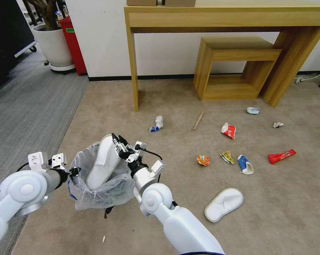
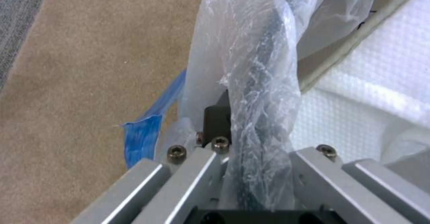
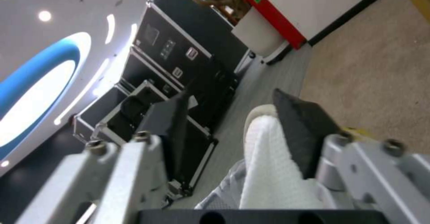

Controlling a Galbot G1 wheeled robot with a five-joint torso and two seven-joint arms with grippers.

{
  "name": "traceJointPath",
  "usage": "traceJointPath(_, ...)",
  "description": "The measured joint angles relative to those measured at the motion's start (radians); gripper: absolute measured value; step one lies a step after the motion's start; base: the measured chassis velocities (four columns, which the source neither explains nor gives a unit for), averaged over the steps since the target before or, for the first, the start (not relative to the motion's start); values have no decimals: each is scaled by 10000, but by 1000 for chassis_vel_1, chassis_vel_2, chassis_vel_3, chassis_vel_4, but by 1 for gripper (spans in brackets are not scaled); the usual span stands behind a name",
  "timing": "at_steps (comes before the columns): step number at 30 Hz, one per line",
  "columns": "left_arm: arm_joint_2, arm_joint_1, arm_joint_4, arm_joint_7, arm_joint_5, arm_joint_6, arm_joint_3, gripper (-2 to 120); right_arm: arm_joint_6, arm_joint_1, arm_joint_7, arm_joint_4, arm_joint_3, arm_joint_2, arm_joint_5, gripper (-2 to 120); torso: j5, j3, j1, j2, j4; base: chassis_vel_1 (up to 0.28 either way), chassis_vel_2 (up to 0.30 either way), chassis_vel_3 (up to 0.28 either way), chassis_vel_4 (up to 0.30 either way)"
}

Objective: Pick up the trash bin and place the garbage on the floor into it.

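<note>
My left gripper point(image 1: 74, 172) is shut on the rim of the trash bin point(image 1: 99, 193), a dark rim under crinkled clear bag point(image 2: 264, 83), and holds it above the floor point(image 1: 138, 226). A white slipper point(image 1: 103, 163) stands toe-up inside the bin. My right gripper point(image 1: 118, 141) is open at the slipper's top edge; the slipper point(image 3: 268, 163) lies between the spread fingers, against one pad point(image 3: 304, 133). On the carpet lie more garbage: a second slipper point(image 1: 224, 204), an orange wrapper point(image 1: 203, 160), a red wrapper point(image 1: 281, 156), a blue one point(image 1: 245, 164), a stick point(image 1: 197, 121) and a bottle point(image 1: 157, 124).
A wooden desk point(image 1: 133, 63) and a low wooden shelf point(image 1: 234, 67) stand against the far wall. Grey ribbed carpet point(image 1: 21, 113) runs along the left, with a white planter point(image 1: 55, 46) and a red box point(image 1: 73, 42) behind it. Tissue wads point(image 1: 278, 124) lie far right.
</note>
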Motion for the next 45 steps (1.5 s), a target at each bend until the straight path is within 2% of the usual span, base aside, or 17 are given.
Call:
traceJointPath(1,18,7,-1,14,-1,1,-2,0,-33,19,145,79,34,-2,74,61,0,0,0,-1,0,0,0,0,0)
traceJointPath(2,18,7,-1,14,-1,1,-2,0,-33,19,145,79,34,-2,74,61,0,0,0,-1,0,0,0,0,0)
traceJointPath(6,39,25,-16,33,-1,2,-11,0,-188,168,401,480,404,-63,355,79,0,0,0,0,0,0,0,0,0)
traceJointPath(7,39,25,-16,33,-1,2,-11,0,-188,168,401,480,404,-63,355,79,0,0,0,0,0,0,0,0,0)
traceJointPath(10,57,63,-22,48,-1,4,-29,0,-318,410,752,773,769,-240,431,95,0,0,0,0,0,0,0,0,0)
traceJointPath(12,59,79,-23,55,3,5,-32,0,-405,526,940,826,1012,-288,365,98,1,0,0,0,1,0,0,0,0)
traceJointPath(17,43,74,-72,70,37,6,-32,0,-539,634,1343,788,1789,-463,221,100,2,0,0,0,2,0,0,0,0)
traceJointPath(20,2,84,-138,114,138,6,3,0,-636,278,1608,798,2858,-1129,-72,100,4,1,0,0,-1,0,0,0,0)
traceJointPath(22,-6,102,-162,127,162,8,11,0,-725,142,1730,867,3152,-1324,-99,100,5,0,0,0,0,0,0,0,0)
traceJointPath(24,-38,136,-209,148,206,17,34,0,-1044,-234,2086,1135,3825,-1750,-110,100,4,0,0,0,-1,0,0,0,0)
traceJointPath(25,-38,136,-209,148,206,17,34,0,-1044,-234,2086,1135,3825,-1750,-110,100,4,0,0,0,-1,0,0,0,0)
traceJointPath(27,-86,164,-238,161,290,27,85,0,-1672,-700,2901,1610,4653,-2314,-20,100,4,0,0,0,-3,0,0,0,0)
traceJointPath(34,-173,240,-283,176,416,29,138,0,-2576,-1292,4086,2068,5385,-3034,379,100,5,-1,0,0,0,0,0,0,0)
traceJointPath(36,-296,275,-316,181,539,35,212,0,-3551,-1736,5449,2471,6089,-3387,1365,100,4,-1,0,0,0,0,0,0,0)
traceJointPath(37,-296,275,-316,181,539,35,212,0,-3551,-1736,5449,2471,6089,-3387,1365,100,4,-1,0,0,0,0,0,0,0)
traceJointPath(39,-354,333,-324,186,598,40,225,0,-4257,-2016,6598,2597,6648,-3582,2203,100,3,0,0,0,-1,0,0,0,0)
traceJointPath(45,-328,383,-347,233,644,48,225,0,-4935,-2327,7256,2471,7450,-3624,3320,100,2,-1,0,0,0,0,0,0,0)
